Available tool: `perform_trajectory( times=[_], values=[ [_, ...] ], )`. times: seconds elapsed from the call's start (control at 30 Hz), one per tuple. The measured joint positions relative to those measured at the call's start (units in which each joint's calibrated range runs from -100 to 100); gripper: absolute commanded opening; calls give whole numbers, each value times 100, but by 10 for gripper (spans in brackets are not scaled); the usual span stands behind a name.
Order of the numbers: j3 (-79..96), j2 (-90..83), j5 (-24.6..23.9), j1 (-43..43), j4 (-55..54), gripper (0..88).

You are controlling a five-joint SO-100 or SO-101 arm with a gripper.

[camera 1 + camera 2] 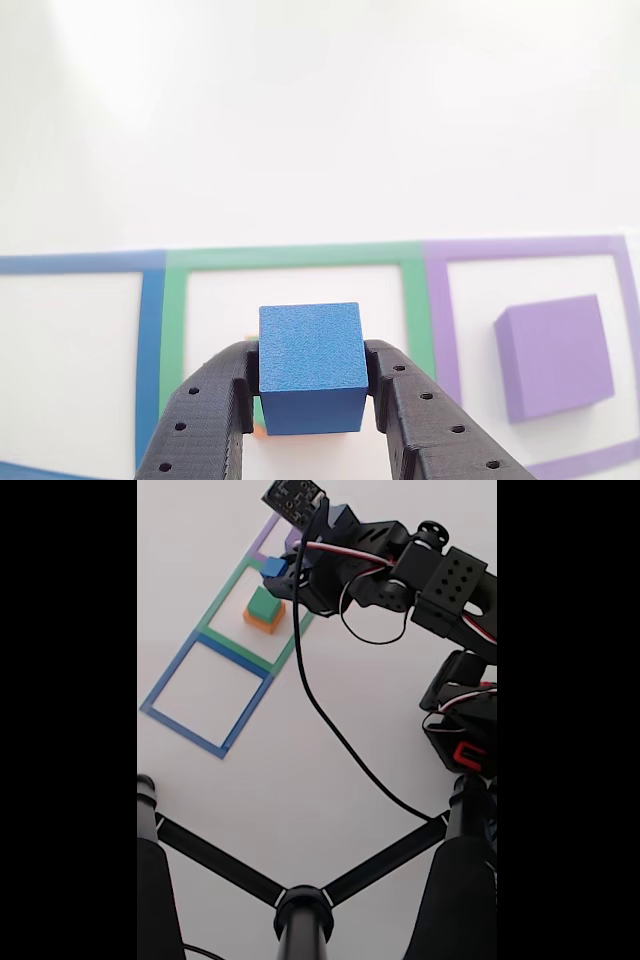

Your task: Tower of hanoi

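My gripper (310, 368) is shut on the small blue cube (310, 350), one black finger on each side of it. In the fixed view the blue cube (272, 568) hangs in the gripper (276, 572) just above the green block (263, 602). That green block sits on the orange block (265, 619) inside the green taped square. In the other view just a sliver of green and orange (258, 422) peeks out under the cube. The large purple block (555, 357) lies flat inside the purple taped square, to the right of the gripper.
Three taped squares lie in a row: blue outline (152, 330), green outline (300, 256), purple outline (520, 248). In the fixed view the blue outline (180, 660) holds nothing. A black cable (330, 730) trails across the white table, and black tripod legs (300, 900) cross the bottom.
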Motion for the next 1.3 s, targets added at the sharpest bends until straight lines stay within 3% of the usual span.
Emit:
perform_trajectory(
  times=[0.3, 0.73, 1.3],
  values=[
    [1680, 17, 99, 0, -2552, 50],
    [2489, 1182, 59, 0, -4823, 51],
    [2742, 1849, 59, 0, -5714, 52]
  ],
)
